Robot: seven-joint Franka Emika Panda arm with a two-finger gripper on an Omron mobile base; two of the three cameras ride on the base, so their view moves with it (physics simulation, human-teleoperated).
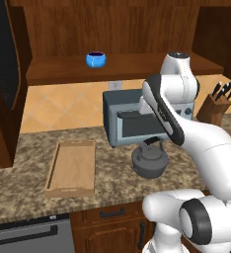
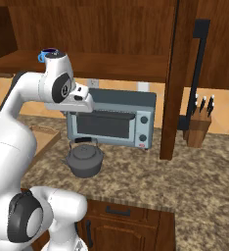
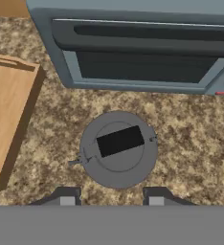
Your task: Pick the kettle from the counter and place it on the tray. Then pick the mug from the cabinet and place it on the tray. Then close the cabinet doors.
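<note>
Dark grey squat kettle (image 3: 118,149) with black handle sits under parted, empty jaws.

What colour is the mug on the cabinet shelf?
Bright blue with a dark inside; the mug shows best in the left base view.

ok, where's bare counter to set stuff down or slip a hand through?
The shallow light wooden tray is bare inside. Open speckled granite counter runs between the tray and the squat dark grey kettle, and right of the boxy grey-blue toaster oven toward the wooden knife block. Crowded where the kettle sits close before the oven.
</note>
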